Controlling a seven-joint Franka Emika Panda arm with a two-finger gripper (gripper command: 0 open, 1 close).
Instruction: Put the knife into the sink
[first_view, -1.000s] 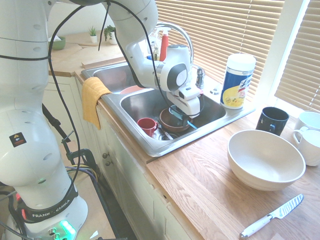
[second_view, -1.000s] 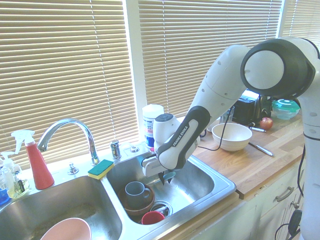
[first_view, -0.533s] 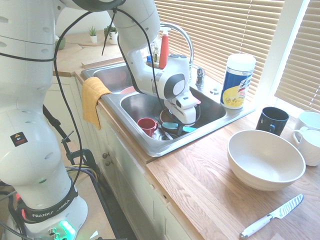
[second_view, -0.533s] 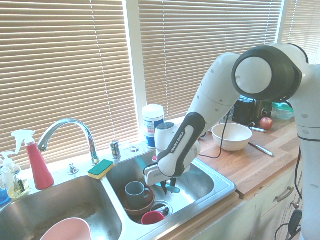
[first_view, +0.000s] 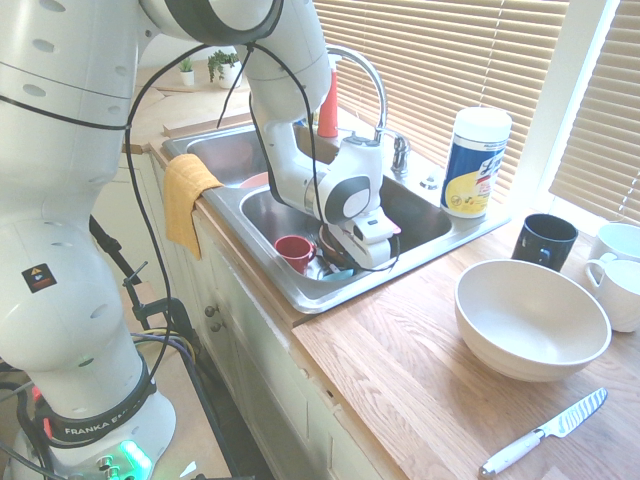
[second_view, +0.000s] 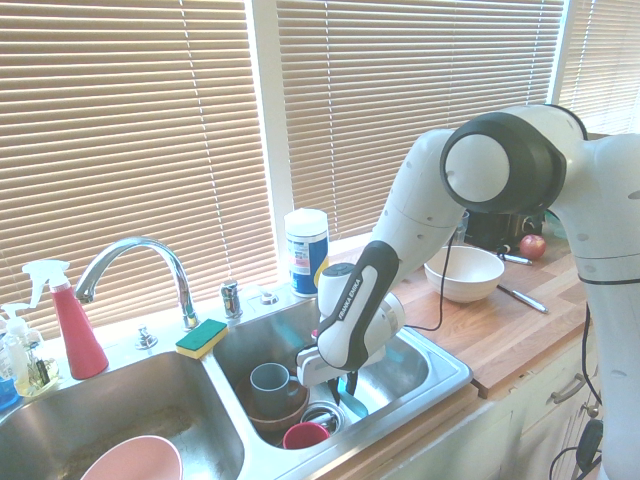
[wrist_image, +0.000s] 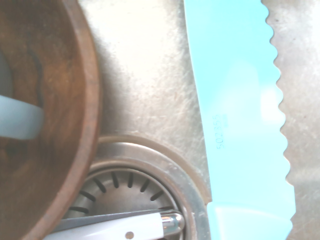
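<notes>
The turquoise knife (wrist_image: 240, 115) with a wavy edge lies low over the floor of the sink's (first_view: 280, 205) right basin, next to the drain (wrist_image: 135, 185). My gripper (first_view: 352, 262) is down inside that basin, shut on the knife's handle end. A sliver of turquoise knife (second_view: 352, 384) shows under the gripper (second_view: 340, 383) in the second exterior view. The fingers are mostly hidden by the wrist and the sink's front wall. I cannot tell whether the blade touches the steel sink (second_view: 410, 365).
A brown bowl (second_view: 262, 408) holding a grey mug (second_view: 270, 382) and a red cup (first_view: 295, 250) crowd the basin beside the gripper. A white-handled utensil (wrist_image: 125, 227) lies over the drain. On the counter are a white bowl (first_view: 530, 318) and a steel knife (first_view: 545, 432).
The gripper has come down with the knife from above the dishes to near the basin floor, moving toward the sink's front wall. It has stayed shut.
</notes>
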